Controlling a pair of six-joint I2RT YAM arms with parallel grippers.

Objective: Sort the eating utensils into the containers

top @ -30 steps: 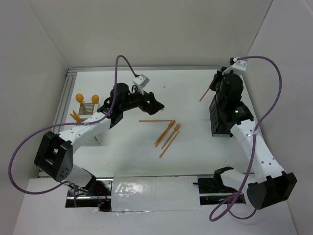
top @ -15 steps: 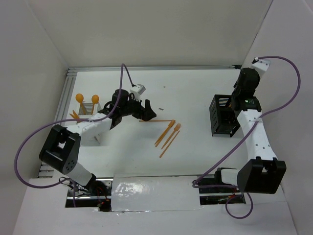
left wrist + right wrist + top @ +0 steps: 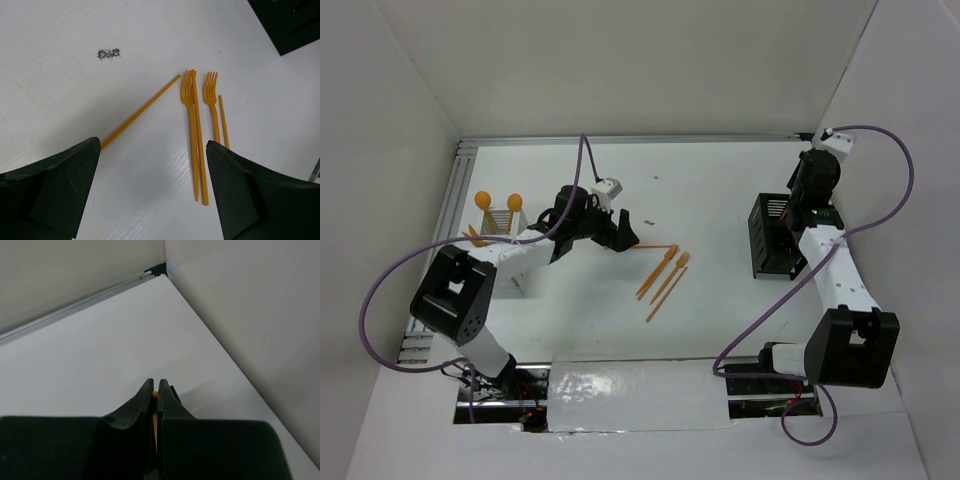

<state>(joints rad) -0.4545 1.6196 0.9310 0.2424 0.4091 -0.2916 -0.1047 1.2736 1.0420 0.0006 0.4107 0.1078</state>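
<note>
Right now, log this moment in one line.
left gripper open over stick | right gripper shut on orange utensil by black caddy

Right wrist view: we see only an orange sliver of a utensil pinched in the closed right gripper. Whether it is a spoon, fork or knife we cannot tell, and the bottom edge cuts the fingers off. From above, the right arm hides that gripper from us. Left wrist view: a stick loses its near end behind one finger of the wide-spread left gripper, the black caddy is clipped by the top corner, and a dark speck is too small for us to name. From above, the left arm hides the white caddy's near side
</note>
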